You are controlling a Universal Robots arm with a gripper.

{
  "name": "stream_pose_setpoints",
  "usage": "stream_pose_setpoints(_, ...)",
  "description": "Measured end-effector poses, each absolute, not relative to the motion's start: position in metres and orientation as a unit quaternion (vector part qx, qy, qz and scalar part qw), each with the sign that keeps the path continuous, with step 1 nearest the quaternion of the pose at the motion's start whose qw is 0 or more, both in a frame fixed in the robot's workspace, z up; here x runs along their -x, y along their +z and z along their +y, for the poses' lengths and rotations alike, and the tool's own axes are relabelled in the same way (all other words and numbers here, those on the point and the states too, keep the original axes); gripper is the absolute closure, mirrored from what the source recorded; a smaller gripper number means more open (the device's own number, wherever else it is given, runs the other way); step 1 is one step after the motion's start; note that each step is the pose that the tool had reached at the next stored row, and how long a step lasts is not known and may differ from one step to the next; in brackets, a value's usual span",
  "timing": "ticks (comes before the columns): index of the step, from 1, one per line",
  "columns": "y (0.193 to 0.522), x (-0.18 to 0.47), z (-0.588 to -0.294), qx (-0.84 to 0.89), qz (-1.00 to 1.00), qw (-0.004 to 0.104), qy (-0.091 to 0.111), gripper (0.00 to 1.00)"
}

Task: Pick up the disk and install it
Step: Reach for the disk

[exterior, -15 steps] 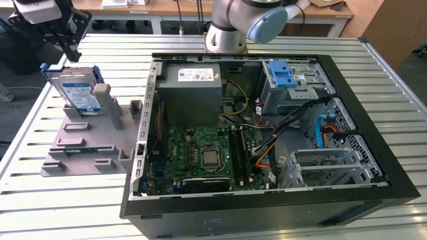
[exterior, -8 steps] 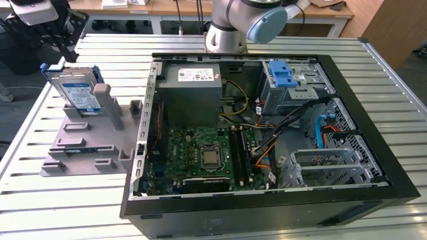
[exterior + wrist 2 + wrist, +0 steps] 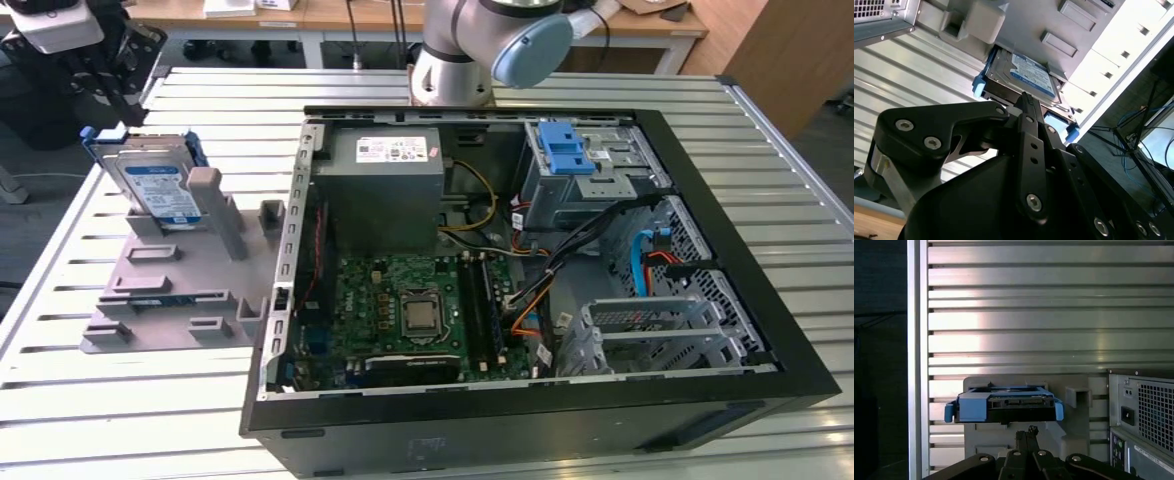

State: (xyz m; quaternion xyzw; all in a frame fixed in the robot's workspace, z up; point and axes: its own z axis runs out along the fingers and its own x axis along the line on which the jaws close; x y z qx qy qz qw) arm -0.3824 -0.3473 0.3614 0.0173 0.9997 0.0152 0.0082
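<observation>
Disk [image 3: 151, 185] is stood on edge at the rack's [image 3: 160, 300] far end; gripper [image 3: 1031, 430] is seen pressed together, nothing pinched, just short of the rack; disk is judged dead ahead of the tips, long axis crosswise to them.

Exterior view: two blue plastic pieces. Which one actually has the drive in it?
The one standing on the grey stand at the exterior view's left: it frames the disk. The blue latch inside the computer case holds no drive.
</observation>
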Motion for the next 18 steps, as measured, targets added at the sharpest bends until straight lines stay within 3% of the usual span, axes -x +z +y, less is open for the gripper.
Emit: stream_pose_setpoints(18, 0.358, 0.398, -0.342, -0.020, 1.000, 0.008, 0.014, 0.89)
